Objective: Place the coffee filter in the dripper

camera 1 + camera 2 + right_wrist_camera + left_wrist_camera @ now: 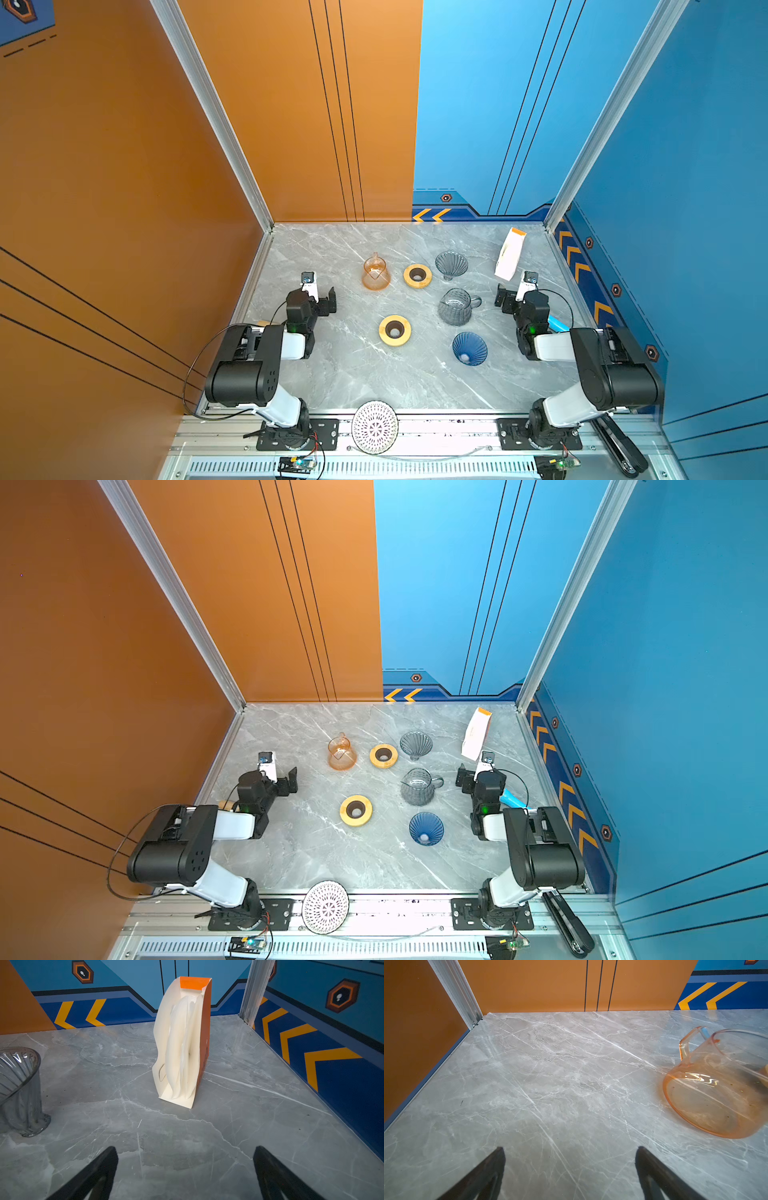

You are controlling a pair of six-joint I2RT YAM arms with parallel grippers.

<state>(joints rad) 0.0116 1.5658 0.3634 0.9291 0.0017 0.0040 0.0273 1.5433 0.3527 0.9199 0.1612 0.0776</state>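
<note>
White coffee filters (180,1047) stand packed in an open white and orange box (510,254) (476,733) at the back right of the table. A grey ribbed glass dripper (451,264) (416,744) (18,1088) stands left of the box. A blue dripper (469,348) (426,828) sits nearer the front. My right gripper (503,299) (463,778) (186,1153) is open and empty, a short way in front of the box. My left gripper (328,300) (291,780) (571,1153) is open over bare table, left of the orange carafe.
An orange glass carafe (375,272) (716,1088), a grey glass pitcher (455,306) and two wooden rings (417,276) (395,330) stand mid-table. A white patterned disc (375,427) lies on the front rail. Walls close the back and both sides.
</note>
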